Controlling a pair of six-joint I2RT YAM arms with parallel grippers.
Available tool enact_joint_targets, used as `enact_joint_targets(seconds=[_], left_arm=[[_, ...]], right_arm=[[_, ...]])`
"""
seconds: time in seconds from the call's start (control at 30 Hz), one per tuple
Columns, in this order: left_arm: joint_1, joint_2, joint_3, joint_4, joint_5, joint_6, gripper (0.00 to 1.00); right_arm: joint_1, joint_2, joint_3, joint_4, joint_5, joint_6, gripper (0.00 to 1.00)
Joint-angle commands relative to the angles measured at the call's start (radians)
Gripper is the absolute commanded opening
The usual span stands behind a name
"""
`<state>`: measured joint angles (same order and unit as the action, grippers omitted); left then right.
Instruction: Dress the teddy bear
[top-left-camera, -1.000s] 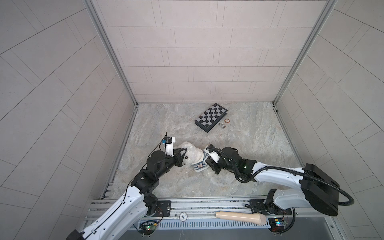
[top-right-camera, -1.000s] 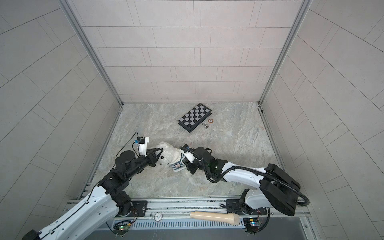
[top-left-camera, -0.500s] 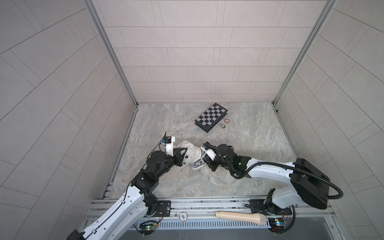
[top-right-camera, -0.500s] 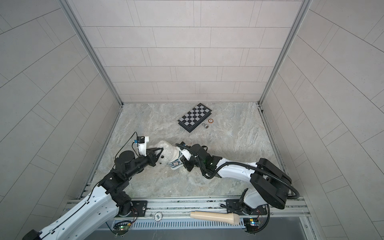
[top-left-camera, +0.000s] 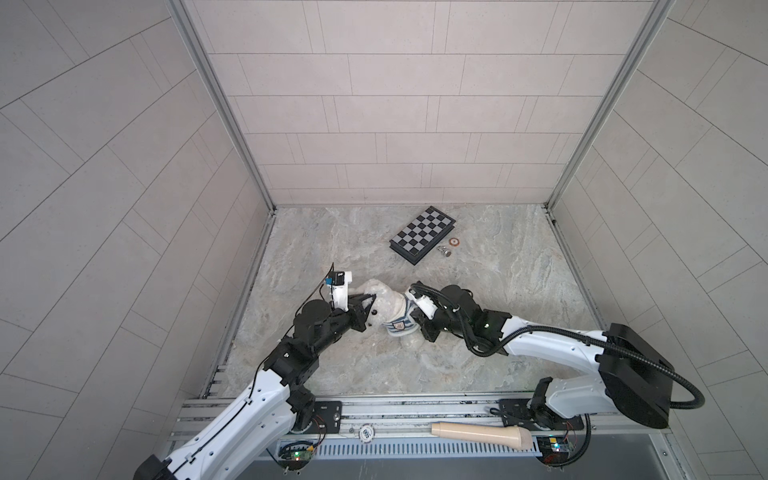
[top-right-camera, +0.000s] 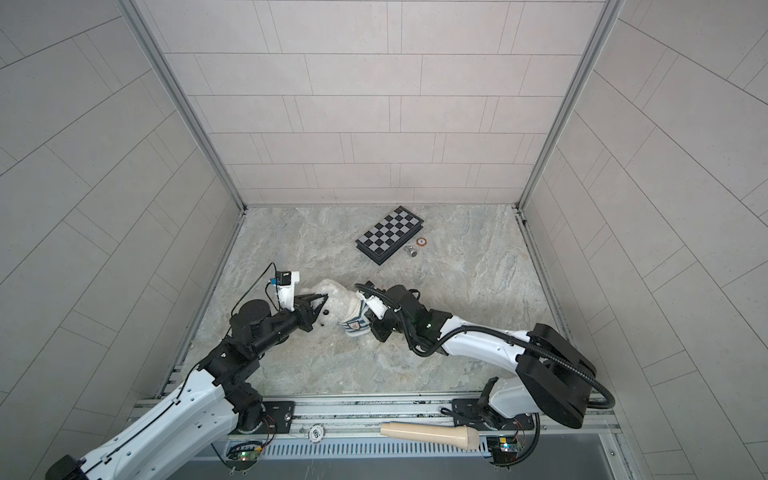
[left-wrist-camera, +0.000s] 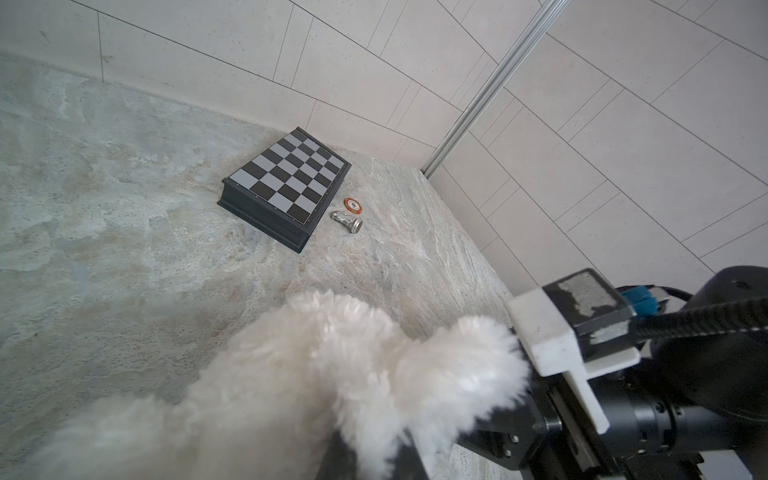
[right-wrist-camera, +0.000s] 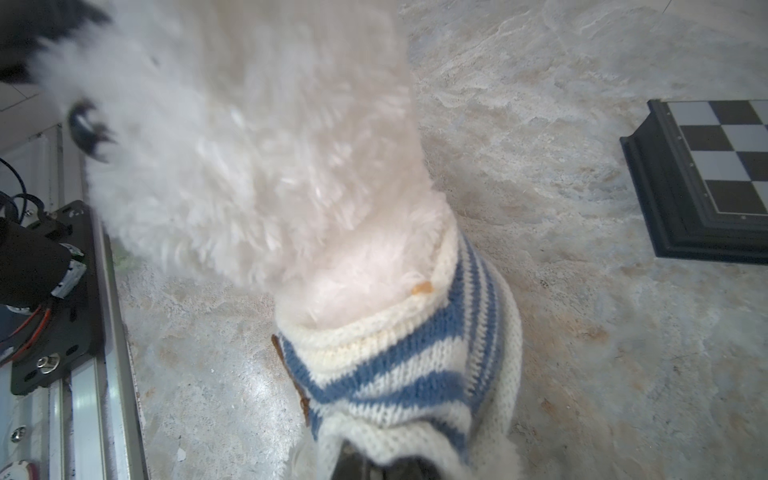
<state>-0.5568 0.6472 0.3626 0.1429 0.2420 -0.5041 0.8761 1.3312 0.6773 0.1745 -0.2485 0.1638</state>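
You have the teddy bear (top-left-camera: 384, 299) lying on the marble table (top-left-camera: 498, 291), on the arms' side of the chessboard (top-left-camera: 422, 232) and well apart from it. Its lower body is mostly hidden under your right arm in both top views. The striped shirt (right-wrist-camera: 399, 365) sits round its neck and chest, and the hem runs out of the right wrist view.

Your left gripper (top-left-camera: 368, 305) is pinched closed on fur at the head, its tips buried. Your right gripper (top-left-camera: 420, 328) is clamped on the shirt's hem, its fingers barely visible.

Just beside the chessboard lie a toppled silver chess piece (top-left-camera: 444, 250) and an orange chip (top-left-camera: 454, 241).
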Motion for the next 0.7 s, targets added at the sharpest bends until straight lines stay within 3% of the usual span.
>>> enact_joint_targets(seconds=[0.0,0.2,0.33,0.57,0.6,0.67], left_arm=[[-0.002,0.021,0.053,0.031,0.012,0.059,0.00],[-0.002,0.081,0.096,0.073,-0.004,0.105,0.00],[-0.002,0.116,0.108,0.109,0.012,0.122,0.00],[-0.024,0.144,0.104,0.112,0.041,0.110,0.00],[-0.028,0.154,0.112,0.091,0.038,0.111,0.04],[-0.029,0.165,0.125,0.058,0.024,0.105,0.34]], right_arm=[[0.002,-0.093,-0.023,0.038,-0.036,0.050,0.00],[0.000,-0.197,-0.086,0.102,-0.041,0.106,0.00],[0.001,-0.187,-0.088,0.114,-0.038,0.117,0.00],[-0.012,-0.120,-0.139,0.190,0.079,0.177,0.00],[-0.018,-0.112,-0.149,0.243,0.079,0.201,0.00],[-0.027,-0.095,-0.165,0.311,0.072,0.239,0.00]])
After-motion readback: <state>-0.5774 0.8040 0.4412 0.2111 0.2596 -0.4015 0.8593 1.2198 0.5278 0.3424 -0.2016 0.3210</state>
